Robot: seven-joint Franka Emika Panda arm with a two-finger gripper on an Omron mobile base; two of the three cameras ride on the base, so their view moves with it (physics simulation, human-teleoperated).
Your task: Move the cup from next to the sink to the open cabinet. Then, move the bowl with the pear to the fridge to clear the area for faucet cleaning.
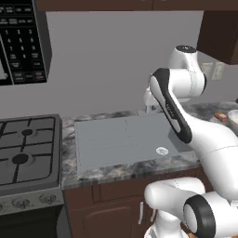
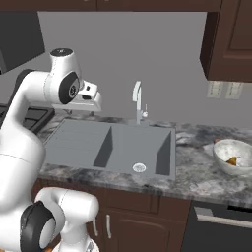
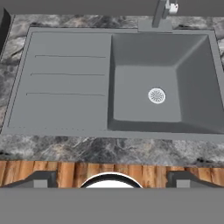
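The sink (image 2: pixel 110 145) is flat mid-grey with a small silver-white drain (image 3: pixel 156 95). The faucet (image 2: pixel 139 103) is pale silver-white. The counter (image 2: pixel 197 177) around it is marbled in grey, black and white. The bowl (image 2: pixel 233 156) is glossy grey-white marbled, with something orange-yellow inside. The cabinets (image 2: pixel 230 39) are dark brown. The stove (image 1: pixel 28 151) is black with grey trim. The wall (image 1: pixel 102 60) is plain grey.
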